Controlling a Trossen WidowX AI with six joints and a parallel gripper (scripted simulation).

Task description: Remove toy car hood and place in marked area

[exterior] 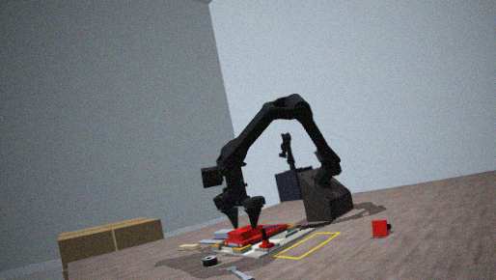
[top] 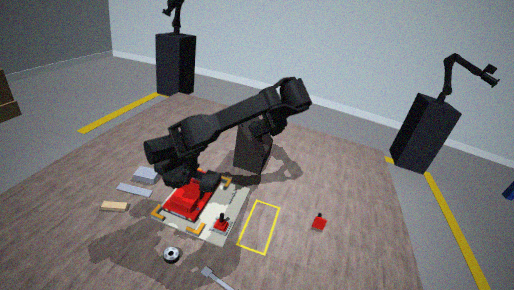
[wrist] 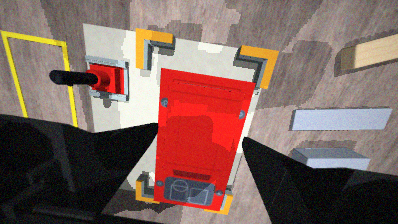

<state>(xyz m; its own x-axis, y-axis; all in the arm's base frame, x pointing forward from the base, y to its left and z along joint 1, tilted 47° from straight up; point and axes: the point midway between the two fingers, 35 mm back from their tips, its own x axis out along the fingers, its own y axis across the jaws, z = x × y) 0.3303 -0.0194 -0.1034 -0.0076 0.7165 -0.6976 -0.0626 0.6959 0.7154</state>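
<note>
table (top: pixel 325 180): wood-grain planks, brown, matt
toy car (wrist: pixel 200 132): smooth red plastic look, slight sheen
base plate (wrist: pixel 107 112): flat off-white, matt
corner brackets (wrist: pixel 155 37): orange over grey, smooth
arm (top: pixel 225 117): black, matt, plastic-like casing
block, upper right of wrist view (wrist: pixel 370 52): pale bare wood
two slabs, right of wrist view (wrist: pixel 340 119): grey, smooth, metal-like
floor (top: pixel 50 100): grey, matt

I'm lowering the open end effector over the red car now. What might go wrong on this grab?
1. The end effector straddles the whole red car, so closing here may clamp the body rather than only the hood.
2. The red lever clamp stands close beside the car, and a finger might clip it on the lift.
3. The yellow marked area is narrow, so the hood could land across its line.
</note>
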